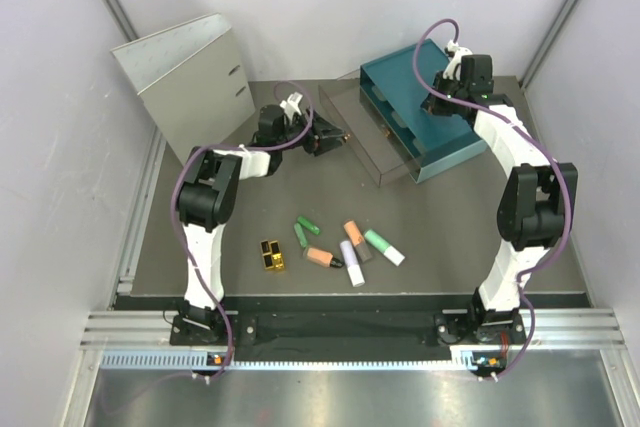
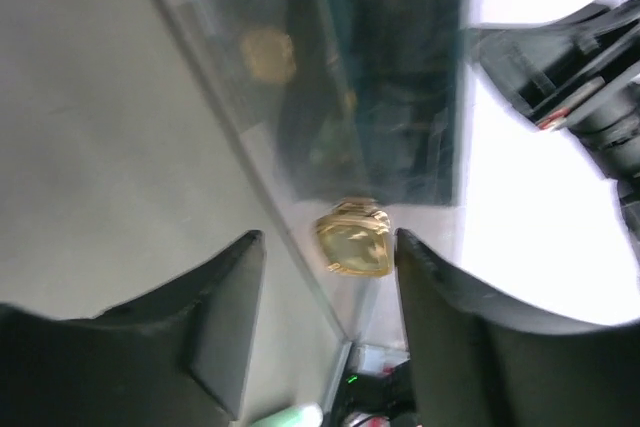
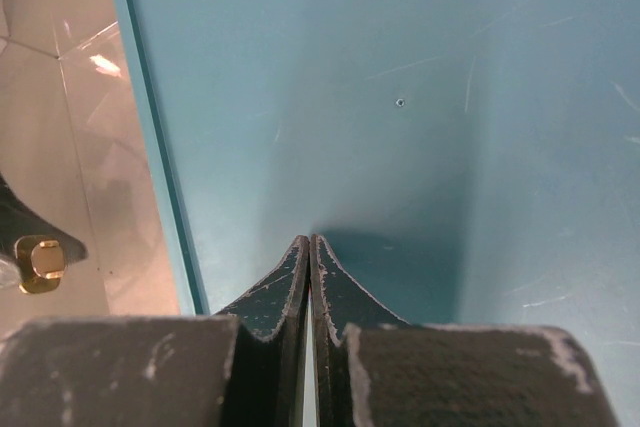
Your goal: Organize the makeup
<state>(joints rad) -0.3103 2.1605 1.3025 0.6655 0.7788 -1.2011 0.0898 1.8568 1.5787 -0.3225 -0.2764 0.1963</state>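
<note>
Left end effector point(image 2: 328, 242) stands open at the front of the clear box point(image 1: 375, 142). Its fingers are spread wide with the gold knob point(image 2: 355, 247) between them, just beside one finger; nothing is gripped. Right end effector point(image 3: 310, 242) is pressed fully closed and empty, its tips down against the flat top of the teal box point(image 1: 420, 107).

Nearer the arm bases, well apart from both boxes, the makeup pieces lie loose on the desk point(image 1: 470, 237). A gold-and-black block point(image 1: 272, 254) sits furthest left. Next comes a green tube point(image 1: 307, 222) with a second green tube point(image 1: 300, 236) just beside it, then a peach tube point(image 1: 322, 258), a white-lilac tube point(image 1: 351, 263), an orange tube point(image 1: 356, 240) and a white-capped green tube point(image 1: 384, 246).
</note>
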